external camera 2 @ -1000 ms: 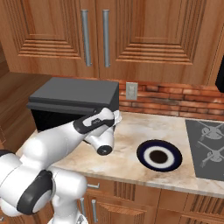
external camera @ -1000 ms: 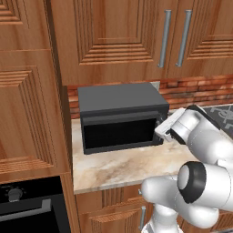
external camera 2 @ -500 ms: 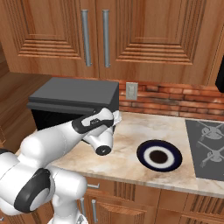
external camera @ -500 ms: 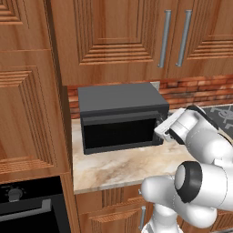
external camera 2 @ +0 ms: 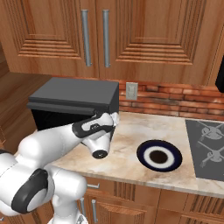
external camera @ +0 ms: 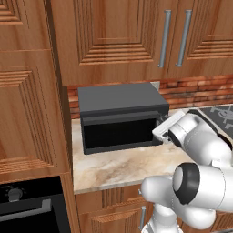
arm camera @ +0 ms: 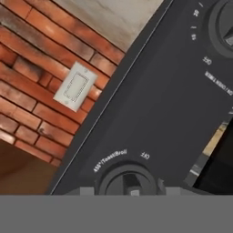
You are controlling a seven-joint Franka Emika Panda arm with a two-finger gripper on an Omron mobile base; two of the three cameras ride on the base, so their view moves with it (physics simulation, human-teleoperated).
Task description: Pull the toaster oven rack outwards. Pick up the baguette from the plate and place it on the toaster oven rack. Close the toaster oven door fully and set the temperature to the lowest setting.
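Note:
The toaster oven (external camera: 119, 101) stands on the counter with its black door (external camera: 120, 130) closed flat against the front. The rack and the baguette are hidden. The navy-rimmed plate (external camera 2: 159, 155) lies bare to the right of the arm. My gripper (external camera: 160, 124) is at the control strip (arm camera: 173, 91) on the oven's right edge. In the hand view my gripper (arm camera: 129, 190) has a dark finger close against each side of the lower knob (arm camera: 127, 178), marked Off and 450 Toast/Broil. A second knob (arm camera: 225, 18) sits further along the strip.
A brick backsplash with a white wall outlet (arm camera: 75, 86) runs behind the oven. A cooktop (external camera 2: 208, 146) lies at the counter's right end. Wooden cabinets (external camera: 136, 36) hang overhead, and a built-in black oven (external camera: 27, 209) sits low on the left.

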